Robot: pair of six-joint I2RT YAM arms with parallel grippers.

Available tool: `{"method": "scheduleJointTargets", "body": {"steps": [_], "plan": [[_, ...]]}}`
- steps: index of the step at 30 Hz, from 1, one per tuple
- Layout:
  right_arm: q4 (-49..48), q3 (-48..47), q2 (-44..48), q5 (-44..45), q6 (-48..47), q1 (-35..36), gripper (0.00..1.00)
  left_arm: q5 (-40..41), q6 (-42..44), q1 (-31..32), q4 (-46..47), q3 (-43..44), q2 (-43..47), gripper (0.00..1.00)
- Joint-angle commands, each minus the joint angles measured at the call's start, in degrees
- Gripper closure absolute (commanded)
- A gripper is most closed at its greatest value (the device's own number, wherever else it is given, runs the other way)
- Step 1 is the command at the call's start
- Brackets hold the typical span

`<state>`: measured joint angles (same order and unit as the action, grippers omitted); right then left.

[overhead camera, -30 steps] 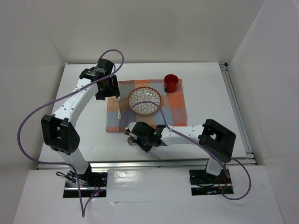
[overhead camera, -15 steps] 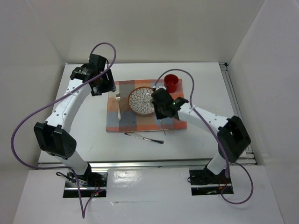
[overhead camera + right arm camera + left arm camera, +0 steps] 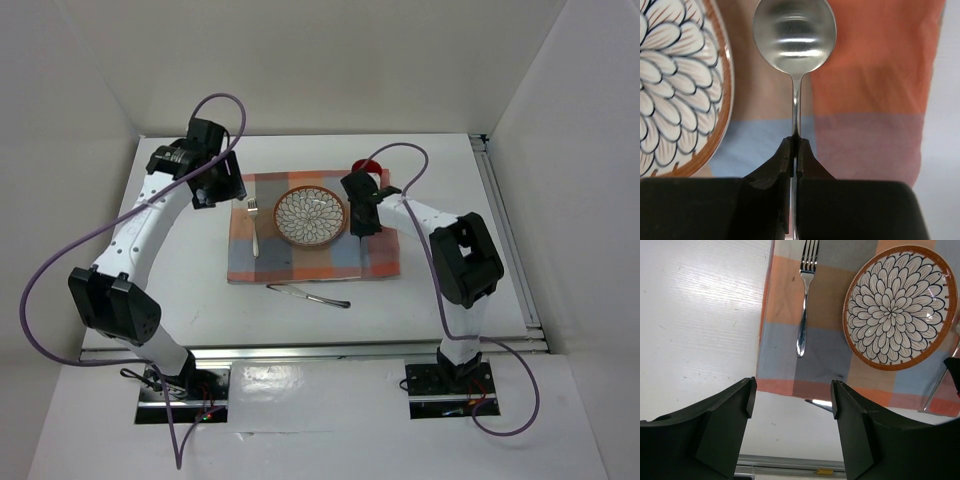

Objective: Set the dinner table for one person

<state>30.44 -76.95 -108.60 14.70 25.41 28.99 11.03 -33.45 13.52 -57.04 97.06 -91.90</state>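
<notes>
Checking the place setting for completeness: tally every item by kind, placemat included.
Fork: 1
Spoon: 1
Knife: 1
Patterned plate: 1
Red cup: 1
Checkered placemat: 1
Total: 6

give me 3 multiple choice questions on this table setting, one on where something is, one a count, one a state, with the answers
1. Where does the fork lie?
A. on the placemat, left of the plate
B. on the plate
C. right of the plate

2. How many pieces of cutlery are in view?
A. one
B. two
C. three

3. What state is the right hand in?
A. open, empty
B. shut on the spoon
C. shut on nothing

Answers:
1 A, the fork lies on the placemat beside the plate's left rim.
2 C, there are the fork, the spoon and a knife.
3 B, its fingers pinch the spoon's handle.
</notes>
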Motion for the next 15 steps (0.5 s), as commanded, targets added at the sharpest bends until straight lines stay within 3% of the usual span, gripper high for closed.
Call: {"method": "scheduleJointTargets", "body": {"steps": [1, 6, 9, 11, 15], "plan": [[-5.21, -2.95, -1.08, 1.56, -2.02, -1.57, 1.0, 0.4, -0.91, -0.33, -0.18, -0.82, 2.86, 0.22], [-5.22, -3.47, -2.5, 1.56, -4.05, -2.1, 0.95, -0.13, -0.91, -0.33, -0.18, -1.34, 2.86, 0.22], [-5.82, -0.85, -0.84, 0.24, -4.67, -2.1, 0.7, -0.13, -0.91, -0.33, -0.18, -1.34, 3.39, 0.22], [-6.35, -0.22, 0.83, -0.37, -4.67, -2.1, 0.42, -0.13, -0.91, -0.33, -0.18, -1.34, 3.39, 0.22], [-5.13, 1.27, 4.7, -0.37, -3.96, -2.1, 0.41, -0.13, -0.91, -0.33, -0.18, -0.82, 3.39, 0.22]]}}
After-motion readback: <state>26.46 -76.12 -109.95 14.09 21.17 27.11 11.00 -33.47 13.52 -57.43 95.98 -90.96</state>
